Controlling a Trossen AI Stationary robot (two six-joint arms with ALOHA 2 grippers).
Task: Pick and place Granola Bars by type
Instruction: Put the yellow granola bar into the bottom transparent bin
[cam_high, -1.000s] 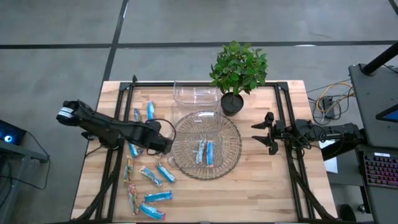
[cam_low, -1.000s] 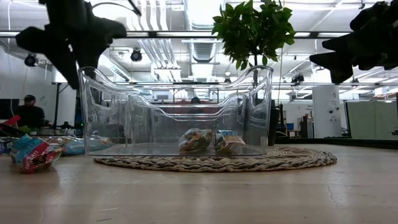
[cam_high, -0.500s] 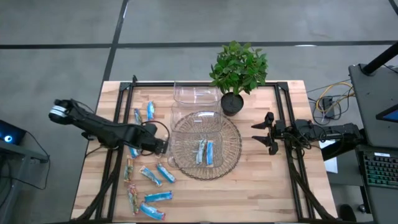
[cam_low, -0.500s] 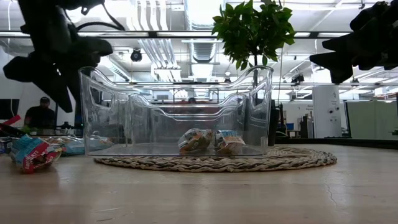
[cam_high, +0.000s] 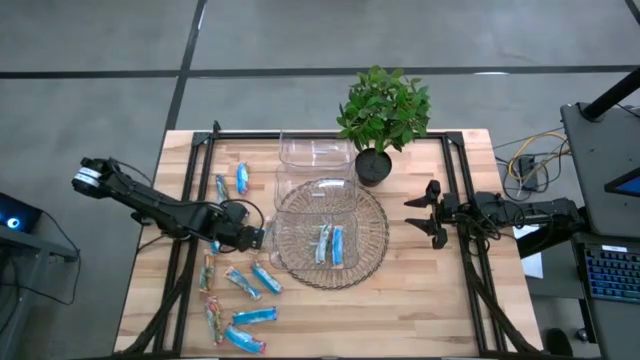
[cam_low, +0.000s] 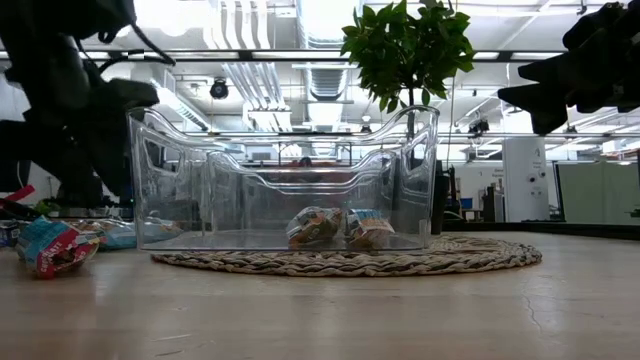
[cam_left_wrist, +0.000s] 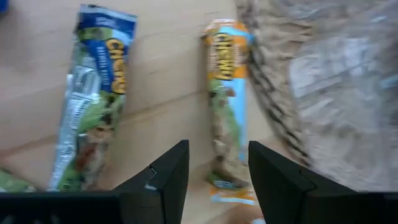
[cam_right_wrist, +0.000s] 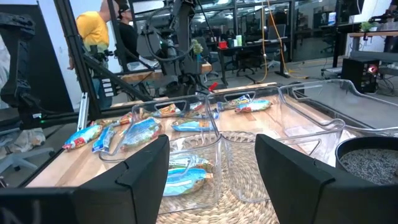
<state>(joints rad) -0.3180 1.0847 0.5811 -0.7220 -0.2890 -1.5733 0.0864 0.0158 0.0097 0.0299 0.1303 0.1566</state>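
Woven mat (cam_high: 368, 262) edges beside our left gripper (cam_left_wrist: 214, 163), fingers apart over an orange-topped bar (cam_left_wrist: 227, 106); right gripper (cam_high: 428, 213) also spread.

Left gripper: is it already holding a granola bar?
No: the left gripper has its fingers open and empty, with an orange-topped granola bar lying on the table between and beyond them.

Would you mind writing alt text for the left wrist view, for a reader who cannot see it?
The left tool hangs open low over the wooden table, its two dark fingers straddling the lower end of an orange-and-blue granola bar. A second granola bar in a blue-topped wrapper lies beside it, and the edge of a woven mat shows past the first bar.
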